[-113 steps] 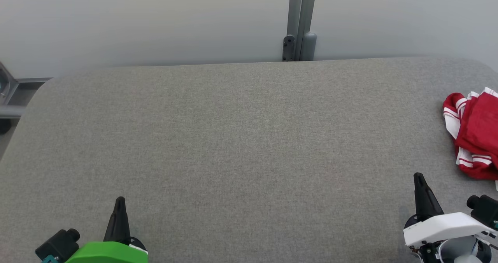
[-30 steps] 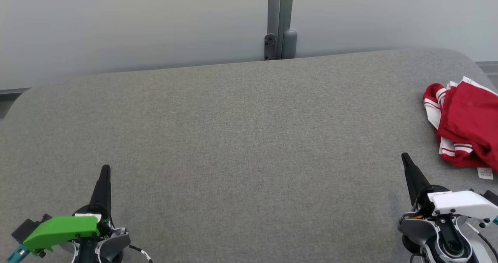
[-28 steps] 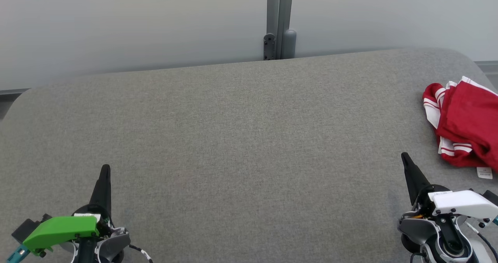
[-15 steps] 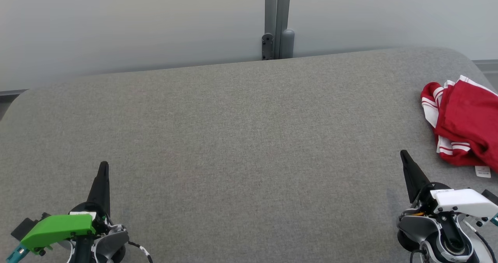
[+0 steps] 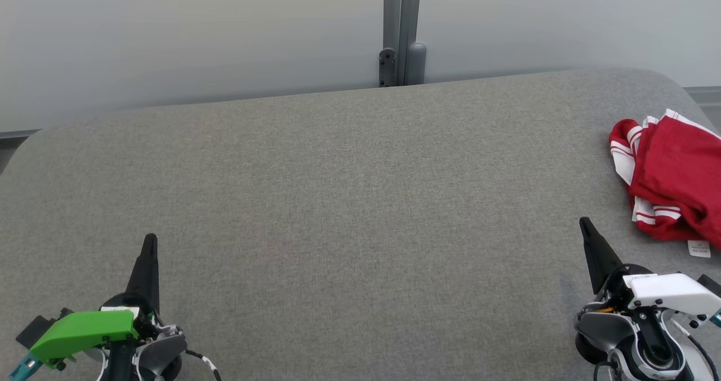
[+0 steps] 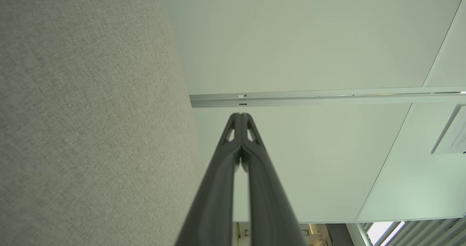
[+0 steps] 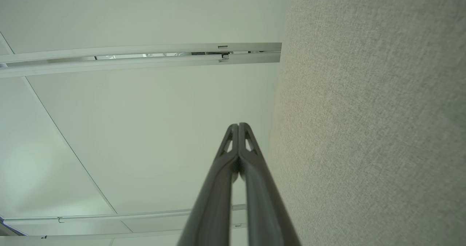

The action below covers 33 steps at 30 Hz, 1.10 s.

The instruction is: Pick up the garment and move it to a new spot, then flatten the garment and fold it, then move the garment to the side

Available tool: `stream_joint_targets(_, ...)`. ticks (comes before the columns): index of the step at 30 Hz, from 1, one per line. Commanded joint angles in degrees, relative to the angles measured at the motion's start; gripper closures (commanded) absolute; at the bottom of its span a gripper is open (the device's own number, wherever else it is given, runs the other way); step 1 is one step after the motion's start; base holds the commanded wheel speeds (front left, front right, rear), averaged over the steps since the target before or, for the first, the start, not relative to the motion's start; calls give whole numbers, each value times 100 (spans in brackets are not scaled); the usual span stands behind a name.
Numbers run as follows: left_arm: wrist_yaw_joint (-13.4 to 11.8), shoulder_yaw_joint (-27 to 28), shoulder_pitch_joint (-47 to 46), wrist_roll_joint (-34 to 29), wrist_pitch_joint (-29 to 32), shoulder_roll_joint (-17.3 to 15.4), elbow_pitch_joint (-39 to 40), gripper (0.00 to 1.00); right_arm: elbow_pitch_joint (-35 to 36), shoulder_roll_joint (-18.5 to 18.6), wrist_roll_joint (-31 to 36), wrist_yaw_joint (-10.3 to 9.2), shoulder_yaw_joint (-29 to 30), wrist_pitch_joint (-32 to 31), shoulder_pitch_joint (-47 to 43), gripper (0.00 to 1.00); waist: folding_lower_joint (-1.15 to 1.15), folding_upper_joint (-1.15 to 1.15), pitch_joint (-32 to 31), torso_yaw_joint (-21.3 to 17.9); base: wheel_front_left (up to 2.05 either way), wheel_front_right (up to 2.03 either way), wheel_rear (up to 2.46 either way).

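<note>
The left gripper (image 5: pixel 150 241), its two long dark fingers pressed together on nothing, points forward over the near left of the grey fabric-covered table (image 5: pixel 360 189). The right gripper (image 5: pixel 584 223), likewise closed tight and empty, points forward at the near right. The folded red garment with white stripes (image 5: pixel 673 181) lies by the table's right edge, beyond the right gripper and apart from it, with a pale wall (image 5: pixel 197 43) behind.

The garment (image 5: pixel 673 181), at the table's (image 5: pixel 338 200) right edge, runs past the picture's border. Print on its tag (image 5: pixel 699 248) is illegible.
</note>
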<state>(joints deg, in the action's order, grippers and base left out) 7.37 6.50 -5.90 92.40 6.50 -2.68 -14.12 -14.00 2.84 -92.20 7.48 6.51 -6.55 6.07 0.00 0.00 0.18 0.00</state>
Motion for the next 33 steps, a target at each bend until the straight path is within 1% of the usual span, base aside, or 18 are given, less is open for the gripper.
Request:
stream_joint_targets(1, 28, 15, -71, 6, 25, -37, 12, 100, -11, 5, -37, 2, 10, -20, 38, 100, 0, 0, 0, 0, 0, 0, 0)
stream_joint_targets(33, 28, 15, -71, 6, 24, -37, 13, 100, -10, 5, -39, 2, 8, -19, 37, 100, 0, 0, 0, 0, 0, 0, 0)
